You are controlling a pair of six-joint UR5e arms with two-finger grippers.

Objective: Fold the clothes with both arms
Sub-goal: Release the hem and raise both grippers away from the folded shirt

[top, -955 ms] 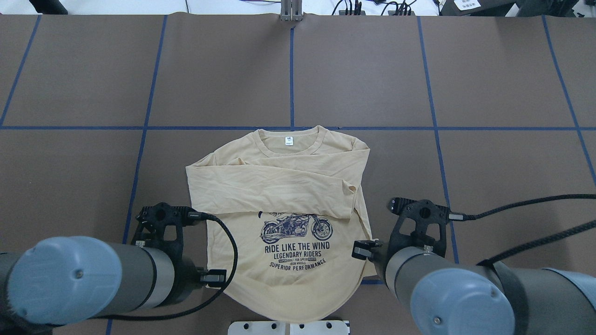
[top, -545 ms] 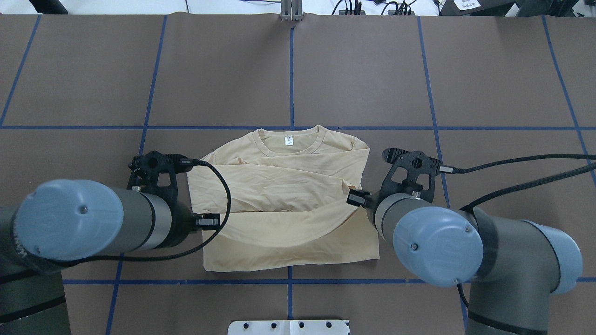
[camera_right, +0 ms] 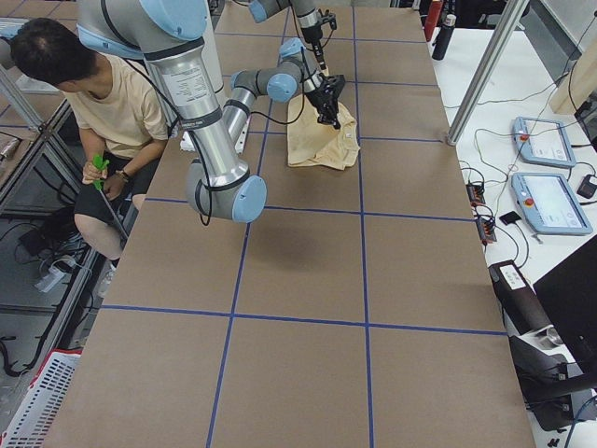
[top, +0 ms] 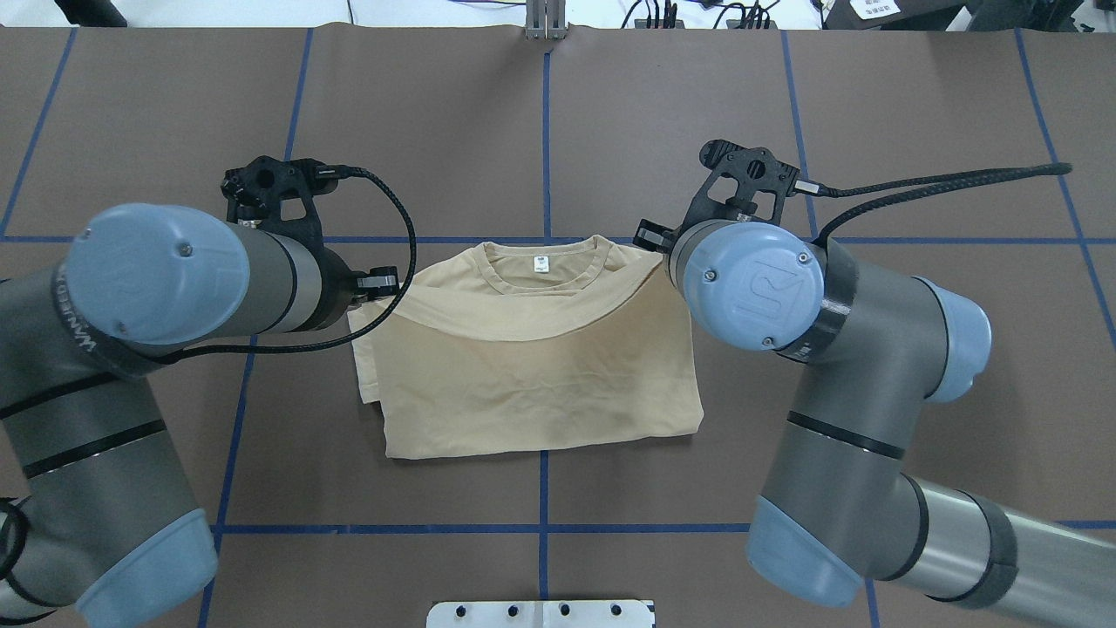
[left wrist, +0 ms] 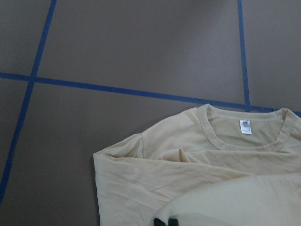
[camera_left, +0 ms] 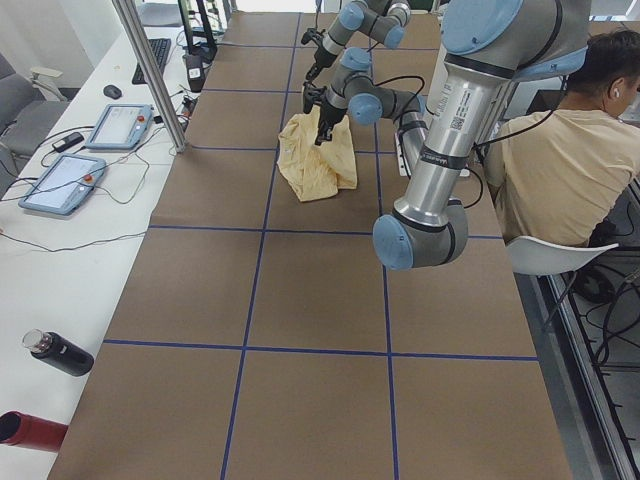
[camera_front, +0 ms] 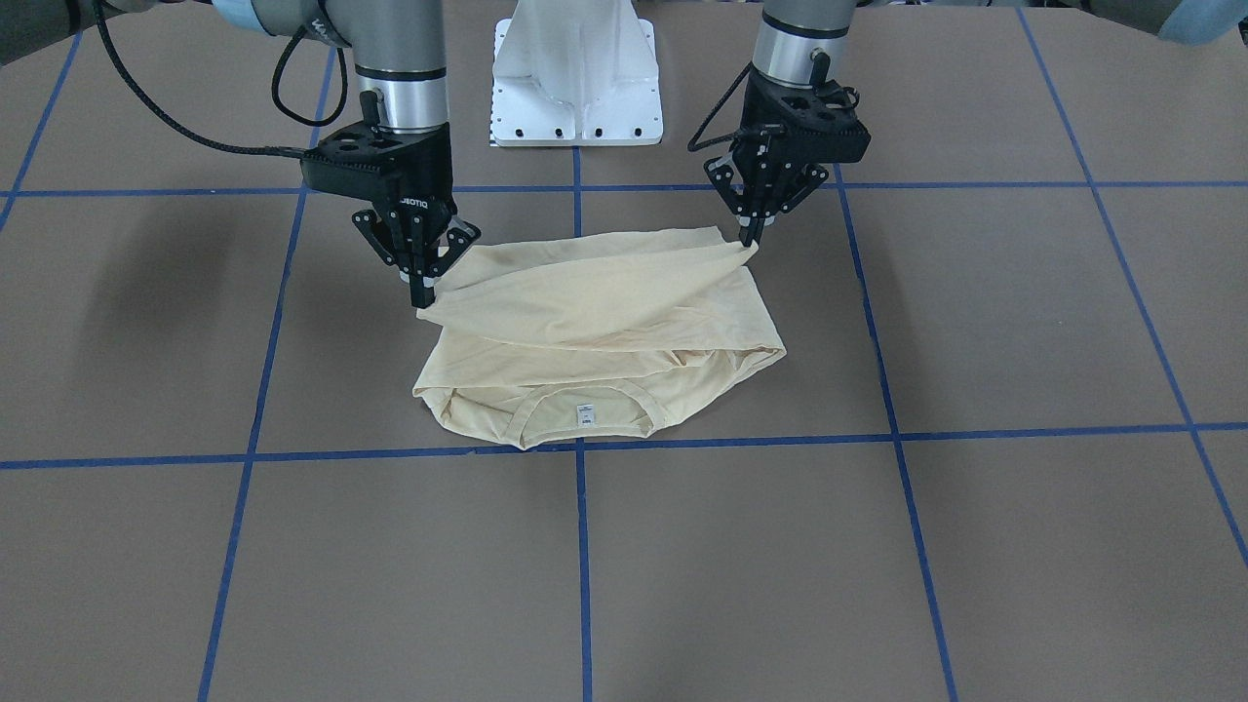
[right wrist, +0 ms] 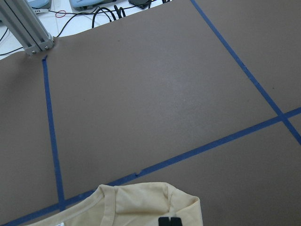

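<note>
The pale cream-yellow shirt (top: 540, 384) lies at the table's middle, collar and white neck tag (top: 541, 262) at the far side. Its lower half is folded up over the body, so the print is hidden. In the front-facing view my left gripper (camera_front: 751, 237) is shut on one hem corner of the shirt (camera_front: 604, 322). My right gripper (camera_front: 421, 295) is shut on the other corner. Both hold the hem well above the table, near the shoulders, and it sags between them. The wrist views show the closed fingertips (left wrist: 167, 221) (right wrist: 169, 220) on cloth. In the overhead view both grippers are partly hidden under the wrists.
The white pedestal base (camera_front: 575, 78) stands at the robot's edge of the brown table with blue tape lines (top: 546, 131). An operator (camera_left: 560, 160) sits beside the robot. Tablets (camera_left: 90, 150) and a dark bottle (camera_left: 60, 352) lie on the side bench.
Both grippers have carried the shirt's lower hem from the robot's edge up and away over the body to the shoulders. The fold now covers the print and part of the sleeves.
</note>
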